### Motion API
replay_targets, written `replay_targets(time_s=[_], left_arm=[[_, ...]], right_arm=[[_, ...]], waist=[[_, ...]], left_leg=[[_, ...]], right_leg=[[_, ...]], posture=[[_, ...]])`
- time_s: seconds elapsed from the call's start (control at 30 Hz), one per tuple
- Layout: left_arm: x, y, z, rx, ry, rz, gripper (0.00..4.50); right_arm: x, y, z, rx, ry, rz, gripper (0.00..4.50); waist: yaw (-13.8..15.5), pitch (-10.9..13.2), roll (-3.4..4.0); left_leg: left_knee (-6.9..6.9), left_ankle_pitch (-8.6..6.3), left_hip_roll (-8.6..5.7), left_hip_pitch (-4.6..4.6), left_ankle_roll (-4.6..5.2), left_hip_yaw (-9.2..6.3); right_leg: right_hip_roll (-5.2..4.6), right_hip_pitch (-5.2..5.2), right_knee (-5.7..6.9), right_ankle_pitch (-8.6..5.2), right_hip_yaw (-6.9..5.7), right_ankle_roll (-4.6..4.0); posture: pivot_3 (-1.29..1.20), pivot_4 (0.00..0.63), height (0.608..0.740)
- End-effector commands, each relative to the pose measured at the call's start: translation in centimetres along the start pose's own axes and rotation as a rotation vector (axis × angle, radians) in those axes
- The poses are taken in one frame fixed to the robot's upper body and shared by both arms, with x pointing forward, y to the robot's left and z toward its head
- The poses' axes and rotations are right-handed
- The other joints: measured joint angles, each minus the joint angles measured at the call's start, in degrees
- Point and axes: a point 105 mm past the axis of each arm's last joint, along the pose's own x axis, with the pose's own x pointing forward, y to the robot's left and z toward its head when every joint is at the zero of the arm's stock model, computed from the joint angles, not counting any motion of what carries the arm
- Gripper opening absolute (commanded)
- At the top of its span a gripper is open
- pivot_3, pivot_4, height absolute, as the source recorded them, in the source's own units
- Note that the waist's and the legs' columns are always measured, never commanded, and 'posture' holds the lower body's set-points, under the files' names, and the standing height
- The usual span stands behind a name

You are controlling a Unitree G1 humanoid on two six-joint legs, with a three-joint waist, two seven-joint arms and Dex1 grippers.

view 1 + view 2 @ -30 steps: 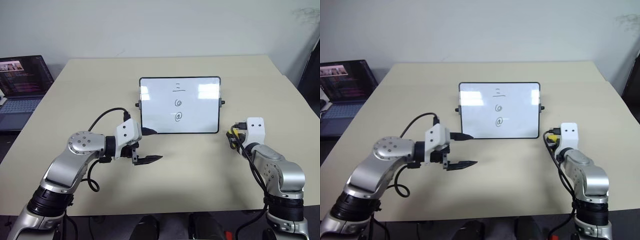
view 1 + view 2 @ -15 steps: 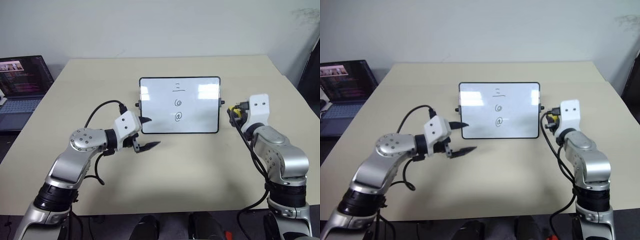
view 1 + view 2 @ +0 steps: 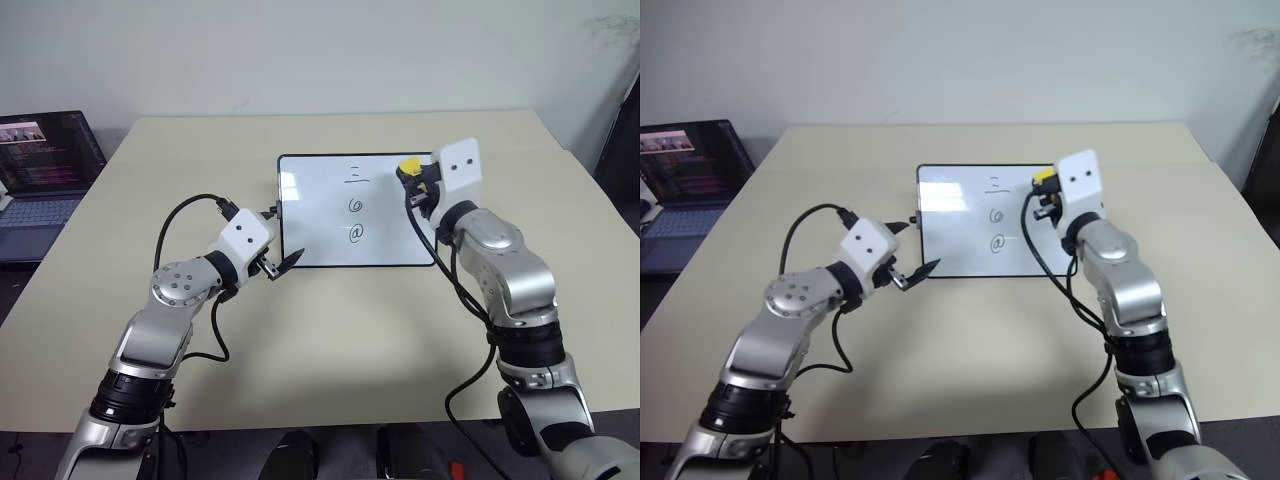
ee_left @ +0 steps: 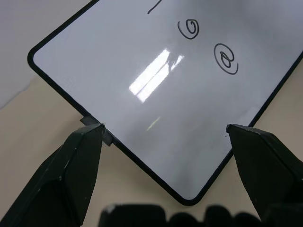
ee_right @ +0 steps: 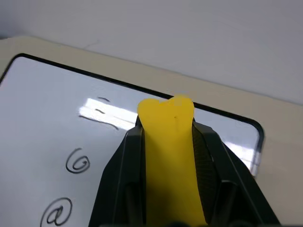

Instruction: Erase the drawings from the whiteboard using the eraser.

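My right gripper point(image 5: 168, 142) is clamped on the yellow eraser point(image 3: 409, 166), held above the upper right part of the whiteboard point(image 3: 310, 225) on the beige table point(image 3: 330, 340). My left gripper point(image 4: 163, 137) is spread wide and empty at the board's lower left corner; all three drawings point(image 3: 355, 205) are intact.

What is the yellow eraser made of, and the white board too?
The eraser looks like soft foam with a matte skin: its top dents in where the right gripper squeezes it. The whiteboard looks like glossy coated board in a thin black frame, probably plastic: ceiling lights reflect off it like a mirror.
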Motion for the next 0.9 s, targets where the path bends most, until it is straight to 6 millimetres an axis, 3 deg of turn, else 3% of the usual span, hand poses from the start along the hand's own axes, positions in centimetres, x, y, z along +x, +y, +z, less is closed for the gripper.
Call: replay_targets(time_s=[0.03, 0.3, 0.9], left_arm=[[-0.6, 0.9, 1.4, 0.022, -0.04, 0.067, 4.5], [0.3, -0.2, 2.0, -0.038, -0.061, 0.123, 4.5], [1.3, -0.3, 1.2, -0.087, -0.069, 0.146, 4.5]], right_arm=[[0.7, 0.4, 2.1, -0.029, -0.089, 0.016, 1.0], [2.5, 1.5, 2.4, -0.032, -0.129, 0.046, 1.0], [5.2, 3.5, 2.7, -0.044, -0.179, 0.075, 1.0]], waist=[[0.02, 0.0, 0.0], [-0.02, 0.0, 0.0], [-0.15, 0.0, 0.0]], left_leg=[[0.0, 0.02, 0.0, 0.0, -0.03, 0.0], [0.0, 0.07, 0.0, -0.01, -0.13, 0.01], [0.0, 0.1, 0.0, 0.0, -0.18, 0.06]], right_leg=[[0.0, 0.0, 0.0, 0.0, 0.0, 0.0], [0.0, -0.02, 0.02, 0.0, 0.01, -0.01], [0.0, -0.08, 0.06, 0.01, 0.05, -0.02]], posture=[[0.0, 0.15, 0.74], [0.0, 0.15, 0.74], [0.0, 0.15, 0.74]])
